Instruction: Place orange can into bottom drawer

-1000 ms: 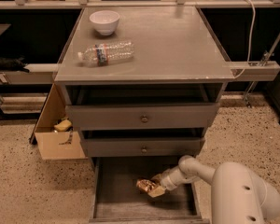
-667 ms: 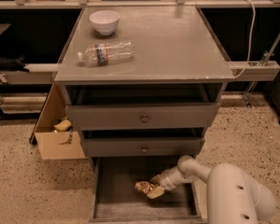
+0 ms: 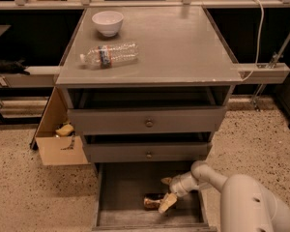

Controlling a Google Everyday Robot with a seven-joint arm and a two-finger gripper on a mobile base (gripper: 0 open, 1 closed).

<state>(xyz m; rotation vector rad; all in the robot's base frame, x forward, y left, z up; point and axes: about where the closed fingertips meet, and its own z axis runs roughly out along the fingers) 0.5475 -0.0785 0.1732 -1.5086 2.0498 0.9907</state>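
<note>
We are finding the gripper point(image 3: 166, 192) low inside the bottom drawer point(image 3: 128, 190), which is standing pulled out beneath the two closed knobbed drawers. The jaws are showing spread, one lying toward the back of the drawer and the other toward its front edge, and they are not pinching anything. The orange can point(image 3: 152, 201) is lying on its side on the drawer floor, just to the left of the front jaw and touching it or very nearly so; we are unable to tell which. We are judging the can to be resting on the floor under its own weight, so the placement itself is looking essentially made and the retreat of the arm point(image 3: 208, 175) is what is remaining. We are flagging three risks. The front jaw is sitting so close to the can that a sideways pull-out could be dragging or flicking it. A can on its side is apt to be rolling on a bare floor if nudged. The middle drawer point(image 3: 148, 153) front is hanging directly above the wrist, so a steep lift could be striking it. On the counter point(image 3: 183, 47) a water bottle point(image 3: 108, 55) and a white bowl point(image 3: 107, 22) are lying well apart from this work and are posing no concern
</note>
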